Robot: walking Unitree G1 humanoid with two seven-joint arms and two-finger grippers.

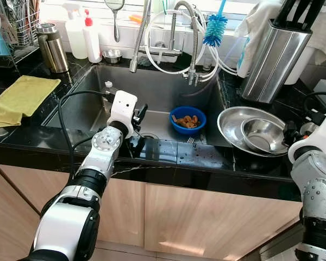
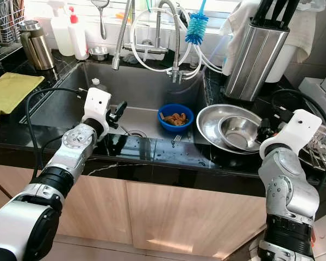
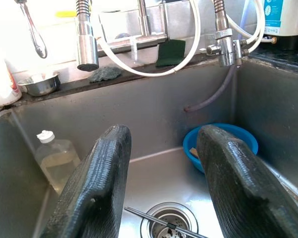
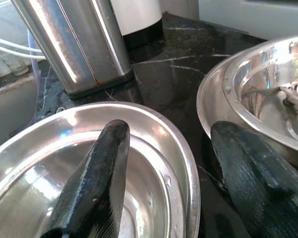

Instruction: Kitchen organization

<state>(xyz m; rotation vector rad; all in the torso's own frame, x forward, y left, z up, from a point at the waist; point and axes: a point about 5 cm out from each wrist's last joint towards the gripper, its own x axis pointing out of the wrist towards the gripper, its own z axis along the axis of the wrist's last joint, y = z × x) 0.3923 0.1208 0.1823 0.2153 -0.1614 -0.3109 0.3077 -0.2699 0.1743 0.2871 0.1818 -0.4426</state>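
Observation:
My left gripper (image 1: 138, 128) hangs open inside the steel sink (image 1: 87, 103), just past its front edge, with nothing between its fingers (image 3: 104, 168). Ahead of it a blue bowl (image 1: 188, 119) holding brown food scraps sits on the sink floor. On the black counter right of the sink, a small steel bowl (image 1: 263, 135) is nested in a wide steel bowl (image 1: 228, 128). My right gripper (image 1: 290, 130) is open at the right rim of these bowls; one finger (image 4: 97, 178) is over the nested bowls (image 4: 181, 153), the other beside a further steel bowl (image 4: 268, 79) that holds forks.
A clear plastic bottle (image 3: 54, 156) stands against the sink's left wall, and a thin utensil lies over the drain (image 3: 169, 225). The faucet (image 1: 193, 43), hoses and a blue brush (image 1: 214, 27) hang over the back. A steel knife block (image 1: 274, 54) stands far right; a yellow cloth (image 1: 22, 98) and thermos (image 1: 51, 48) are left.

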